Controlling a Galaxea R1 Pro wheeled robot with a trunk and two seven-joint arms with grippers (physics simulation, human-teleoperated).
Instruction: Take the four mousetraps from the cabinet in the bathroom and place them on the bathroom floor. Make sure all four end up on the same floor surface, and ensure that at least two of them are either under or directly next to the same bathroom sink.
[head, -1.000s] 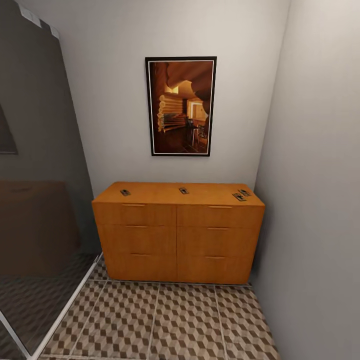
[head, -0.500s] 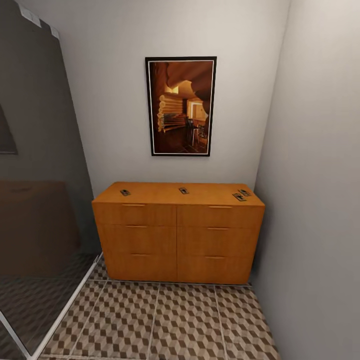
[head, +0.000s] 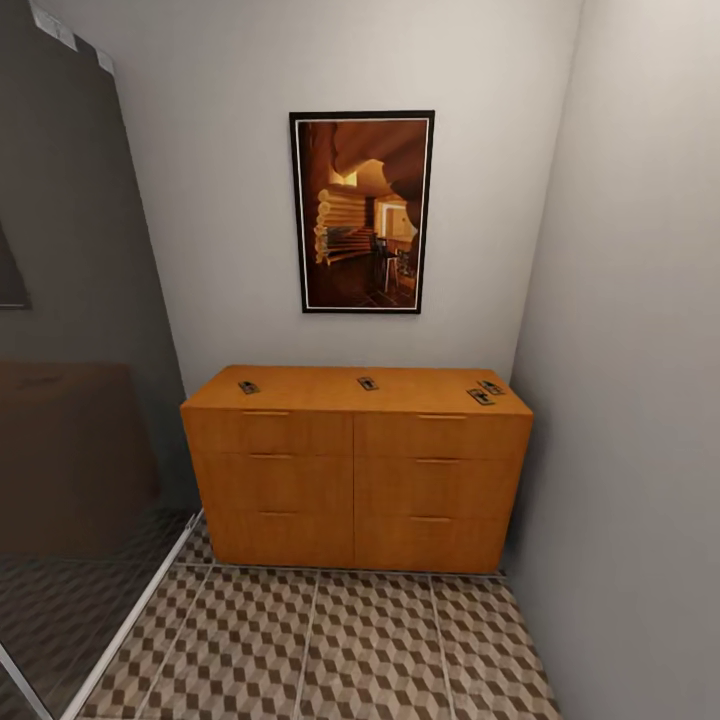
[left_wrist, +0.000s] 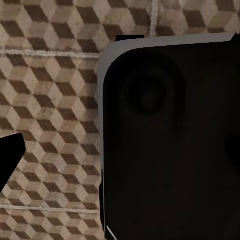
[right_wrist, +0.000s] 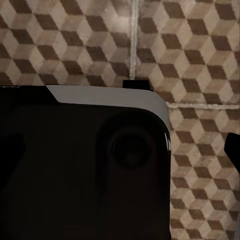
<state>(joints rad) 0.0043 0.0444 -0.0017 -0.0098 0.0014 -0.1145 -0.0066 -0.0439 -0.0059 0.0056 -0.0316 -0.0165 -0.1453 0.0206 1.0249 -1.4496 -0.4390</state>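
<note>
Four mousetraps lie on top of an orange wooden cabinet (head: 355, 480) with drawers: one at its left end (head: 249, 387), one in the middle (head: 368, 383), and two close together at the right end (head: 481, 397) (head: 491, 386). The cube-patterned bathroom floor (head: 330, 650) stretches in front of it. The bathroom sink is out of view. My left gripper (left_wrist: 120, 157) and right gripper (right_wrist: 122, 150) point down over the floor tiles, each with its dark fingertips far apart at the picture's edges and nothing between them.
A framed picture (head: 362, 212) hangs above the cabinet. A dark glass partition (head: 70, 400) with a pale bottom rail bounds the left side, and a grey wall (head: 640, 400) the right. My own dark base (left_wrist: 170, 140) shows below the wrists.
The whole head picture has shifted slightly and the cabinet looks a touch larger, so the camera has moved nearer. The mousetraps lie where they were.
</note>
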